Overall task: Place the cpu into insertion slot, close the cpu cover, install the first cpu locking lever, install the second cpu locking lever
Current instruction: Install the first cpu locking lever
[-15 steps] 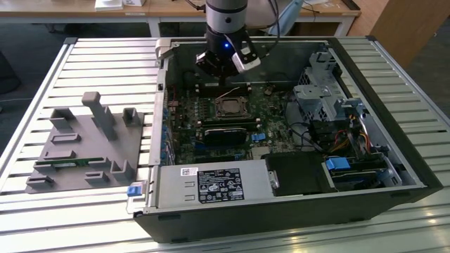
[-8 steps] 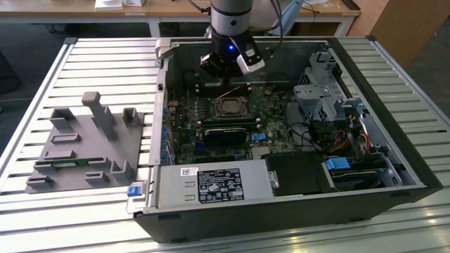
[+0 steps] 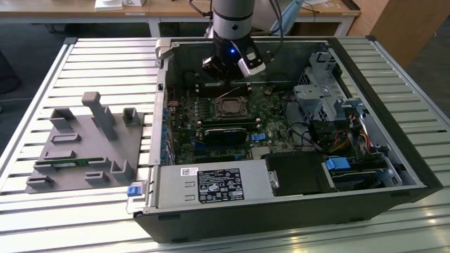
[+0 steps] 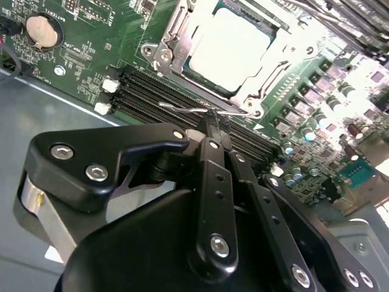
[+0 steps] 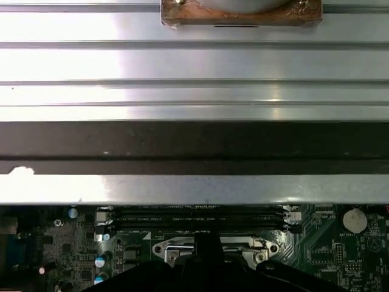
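Second wrist view is giving you the clearest reading. The cpu (image 4: 228, 48) is lying flat in the insertion slot (image 3: 217, 108). Its pale metal face is showing through the cut-out of the cpu cover (image 4: 179, 39), which is lying down over it rather than standing open. So the first two steps are looking done, and you are working at the lever stage.

The tool (image 4: 210, 118) is sitting with its fingers drawn fully together. They appear to be at the thin wire locking lever (image 4: 182, 108) running across their tips, just beside the socket's edge and over the black memory slots (image 4: 152, 97). That wire is looking unhooked, so I am judging it not yet latched. You cannot tell whether this is the first lever or the second, or whether the other one is sitting hooked.

Exterior view is showing the arm reaching down into the open computer case (image 3: 295, 211) on the slatted surface (image 3: 105, 58), close over the socket on the green motherboard (image 3: 281, 126).
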You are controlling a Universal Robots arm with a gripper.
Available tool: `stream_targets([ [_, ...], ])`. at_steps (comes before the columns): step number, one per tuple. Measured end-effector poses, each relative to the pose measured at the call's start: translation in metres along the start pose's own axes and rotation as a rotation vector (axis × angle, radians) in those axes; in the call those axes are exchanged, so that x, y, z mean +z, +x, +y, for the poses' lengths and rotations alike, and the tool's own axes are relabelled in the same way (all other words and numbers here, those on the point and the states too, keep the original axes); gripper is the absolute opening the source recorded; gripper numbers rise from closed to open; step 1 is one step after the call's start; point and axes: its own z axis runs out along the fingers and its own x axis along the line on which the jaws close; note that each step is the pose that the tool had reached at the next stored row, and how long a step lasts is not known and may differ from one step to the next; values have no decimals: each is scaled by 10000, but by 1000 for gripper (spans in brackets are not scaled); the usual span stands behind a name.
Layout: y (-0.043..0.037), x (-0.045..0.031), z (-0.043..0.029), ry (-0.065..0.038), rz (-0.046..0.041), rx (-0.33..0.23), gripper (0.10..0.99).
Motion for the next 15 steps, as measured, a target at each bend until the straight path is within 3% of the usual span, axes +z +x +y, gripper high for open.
stream_targets([
  [15, -100, 86, 41, 0, 1, -3, 106],
])
